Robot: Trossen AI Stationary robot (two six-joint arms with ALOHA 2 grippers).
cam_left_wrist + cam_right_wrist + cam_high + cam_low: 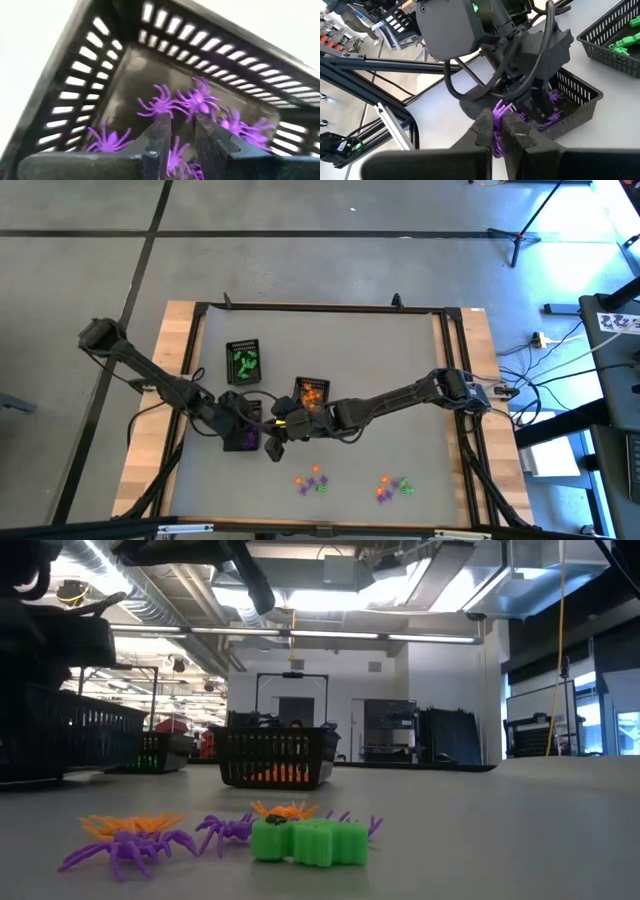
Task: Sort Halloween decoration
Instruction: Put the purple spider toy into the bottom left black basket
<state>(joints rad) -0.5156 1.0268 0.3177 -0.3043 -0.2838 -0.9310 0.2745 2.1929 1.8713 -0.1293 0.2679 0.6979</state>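
Three black slotted trays stand on the grey mat. The green-filled tray (243, 362) is farthest, the orange-filled tray (312, 393) is in the middle, and the tray of purple spiders (243, 442) (75, 85) (575, 95) is nearest. My left gripper (240, 428) (182, 122) hangs inside the purple tray, its fingers open by a narrow gap above the purple spiders (197, 100). My right gripper (275, 448) (498, 120) is just to the right of that tray, shut on one purple spider (499, 112). Loose trinkets (312, 480) (393, 487) lie near the table's near edge. My right gripper pinches a purple spider between its two fingers. The spider's legs (504, 106) stick out past the fingertips and the rest shows in the gap between the fingers. The spider is lifted clear of the table.
Two small heaps of orange, purple and green trinkets lie on the mat toward its near edge; the low view shows purple spiders (130, 845), orange spiders (130, 823) and a green piece (308, 840) up close. The two grippers stand close together at the purple tray.
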